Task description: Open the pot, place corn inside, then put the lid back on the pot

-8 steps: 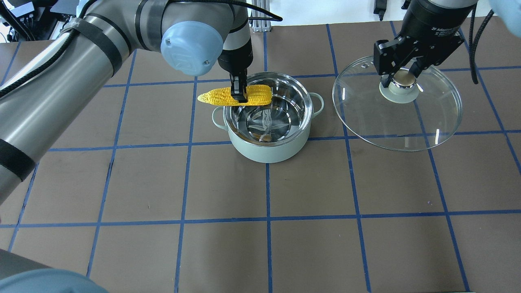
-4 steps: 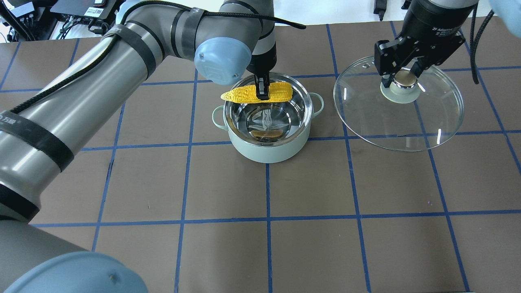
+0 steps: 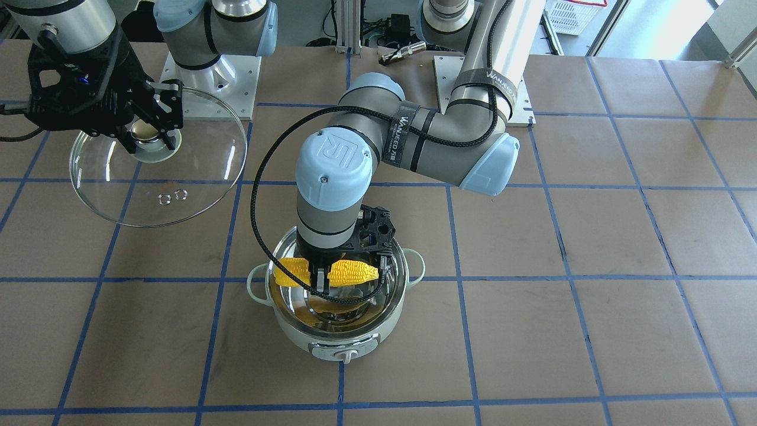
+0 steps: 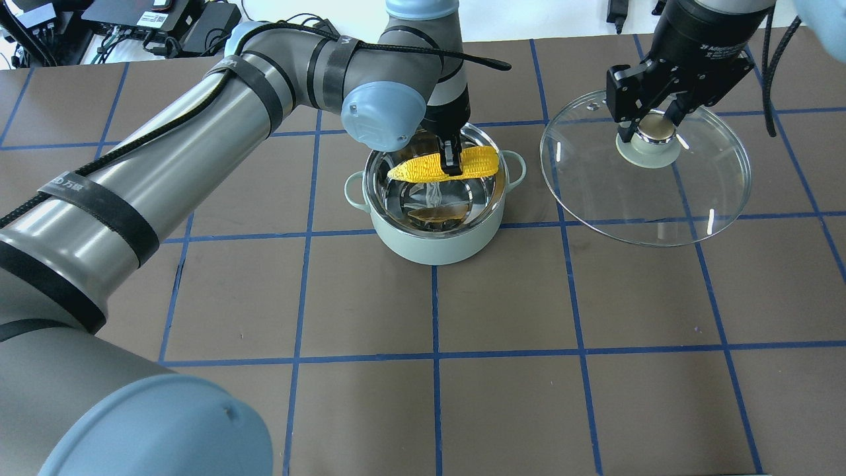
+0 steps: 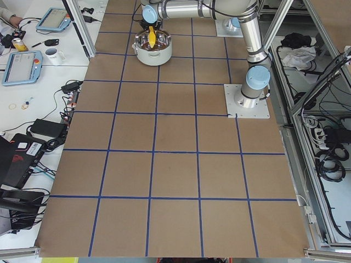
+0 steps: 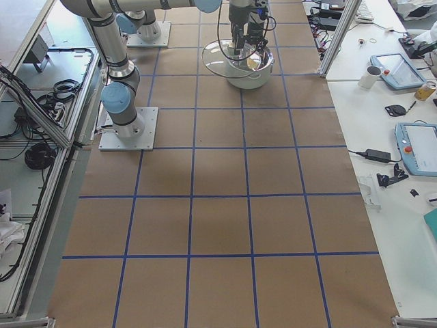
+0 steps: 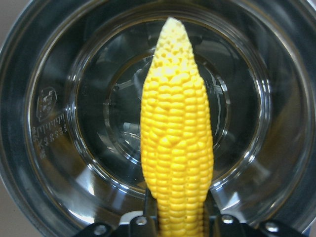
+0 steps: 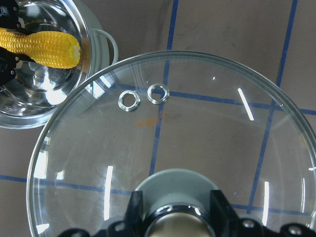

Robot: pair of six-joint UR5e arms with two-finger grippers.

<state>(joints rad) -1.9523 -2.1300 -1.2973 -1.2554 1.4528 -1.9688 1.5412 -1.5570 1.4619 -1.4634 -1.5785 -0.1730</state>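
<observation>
Brown paper crossed by blue tape lines covered the table (image 4: 595, 297), and the pot (image 4: 436, 250) stood open toward 12 o'clock of the overhead view's middle. The left arm swept in from 8 o'clock, bent at the elbow, its wrist turned straight down over the pot's mouth. The left gripper (image 4: 452, 164) was clamped across the corn (image 4: 420, 172) near its middle. It held the cob level at about rim height over the steel interior, pointed tip toward 9 o'clock and blunt end toward 3 o'clock.

At 3 o'clock from the pot, the right arm came down from 12 o'clock. The right gripper (image 4: 651, 132) pinched the knob (image 4: 652, 125) of the lid (image 4: 694, 198), which hung high in the air to the side of the pot. The lid's rim was well clear of the table.
</observation>
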